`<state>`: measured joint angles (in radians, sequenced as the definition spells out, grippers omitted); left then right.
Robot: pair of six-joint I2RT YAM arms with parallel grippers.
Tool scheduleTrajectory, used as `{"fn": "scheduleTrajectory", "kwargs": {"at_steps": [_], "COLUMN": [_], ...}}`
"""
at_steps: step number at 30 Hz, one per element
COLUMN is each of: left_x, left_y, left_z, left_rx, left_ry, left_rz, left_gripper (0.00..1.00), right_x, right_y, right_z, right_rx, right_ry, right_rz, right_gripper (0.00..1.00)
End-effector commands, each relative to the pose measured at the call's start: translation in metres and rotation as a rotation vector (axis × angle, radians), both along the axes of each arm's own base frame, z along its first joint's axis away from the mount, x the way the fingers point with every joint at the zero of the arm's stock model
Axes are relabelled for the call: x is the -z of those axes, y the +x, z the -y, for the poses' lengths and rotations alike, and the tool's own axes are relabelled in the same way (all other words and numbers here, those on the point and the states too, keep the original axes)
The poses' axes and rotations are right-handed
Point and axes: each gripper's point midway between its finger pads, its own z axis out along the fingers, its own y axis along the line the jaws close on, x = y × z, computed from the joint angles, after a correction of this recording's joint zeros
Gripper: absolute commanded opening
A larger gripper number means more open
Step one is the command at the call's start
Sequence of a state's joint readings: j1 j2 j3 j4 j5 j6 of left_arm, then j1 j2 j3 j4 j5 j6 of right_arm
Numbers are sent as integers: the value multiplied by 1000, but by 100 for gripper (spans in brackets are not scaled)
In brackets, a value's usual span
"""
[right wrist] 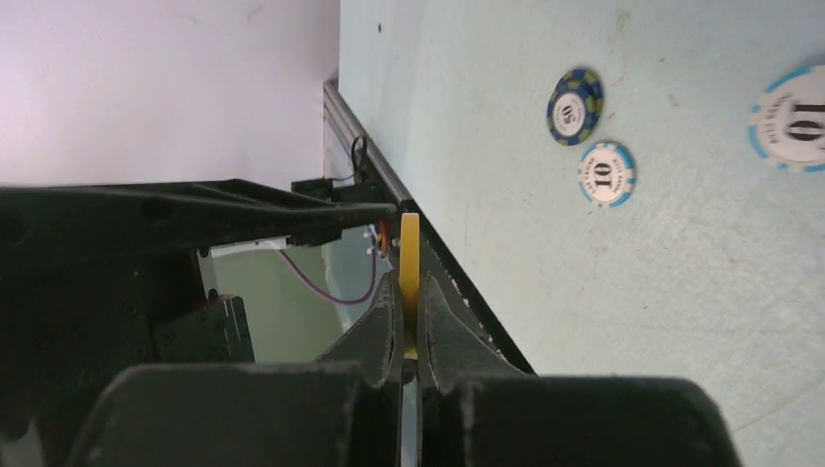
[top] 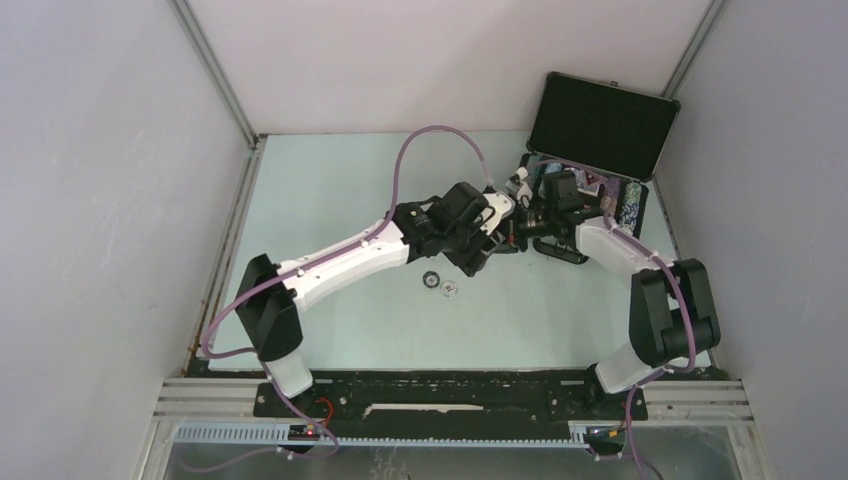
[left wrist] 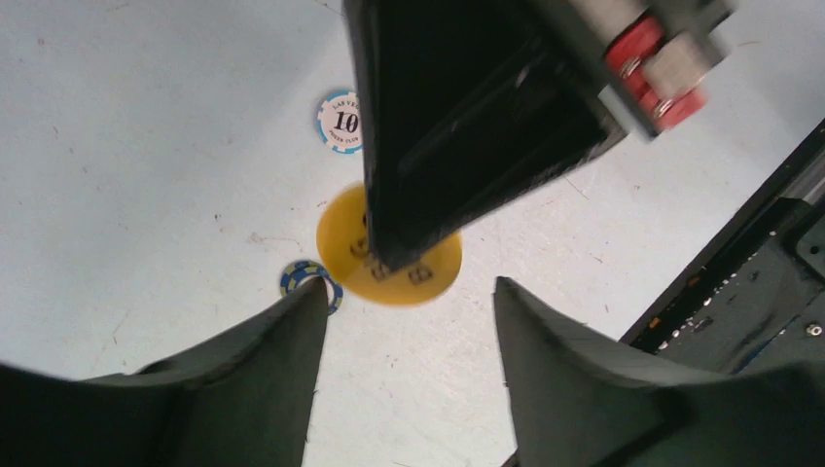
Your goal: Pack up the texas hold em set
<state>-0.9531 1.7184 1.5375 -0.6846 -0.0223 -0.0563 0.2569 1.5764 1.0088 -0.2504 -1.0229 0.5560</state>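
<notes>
The texas hold em set's black silver-trimmed briefcase (top: 600,125) stands open at the back right, with chip rows (top: 628,205) in its tray. My right gripper (right wrist: 410,277) is shut on a yellow disc (right wrist: 410,238), seen edge-on between its fingers. In the left wrist view that yellow disc (left wrist: 389,263) faces the camera, pinched by the right gripper's black fingers (left wrist: 457,126). My left gripper (left wrist: 411,287) is open just short of the disc, nothing between its jaws. Both grippers (top: 510,238) meet left of the case.
Loose chips lie on the table: a white-blue "10" chip (left wrist: 340,122), a blue-yellow chip (left wrist: 309,277), and a third (right wrist: 793,131) at the right wrist view's edge. From above two chips (top: 440,285) show near the left arm. The case's edge (left wrist: 759,282) is close by.
</notes>
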Motion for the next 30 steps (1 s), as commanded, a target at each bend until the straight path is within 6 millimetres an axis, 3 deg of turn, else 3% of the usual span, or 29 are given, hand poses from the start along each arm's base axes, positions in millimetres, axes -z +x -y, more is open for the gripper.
{"fn": "scheduleTrajectory", "kwargs": {"at_steps": [1,6,10,13,18,23,30], "left_x": [-56,-102,-123,-131,-133,-117,-109], "left_y": [0,1,2,8,12,13,17], "left_z": [-3,-24,-35,-47,-54,-44,-39], "left_rx": [-1,-65,-110,-170,-214,-202,-193], "left_ry": [-105,-191,-253,-259,-266,-241,-262], "left_rz": [96,208,267,317,346,297,231], "left_gripper": [74,89,93,93,93,94,95], "right_x": [-22,-18,-15,-12,-3,11,40], "right_y": [20,51,78,95,125,142,153], "right_z": [26,93,157,190,215,241,244], "right_rx": [137,388,602,695,723,761,757], "right_ry": [-23,-136,-246,-293,-339,-330,-319], "right_rz": [91,104,132,124,99,61,3], "right_gripper": [0,0,0,0,0,0,0]}}
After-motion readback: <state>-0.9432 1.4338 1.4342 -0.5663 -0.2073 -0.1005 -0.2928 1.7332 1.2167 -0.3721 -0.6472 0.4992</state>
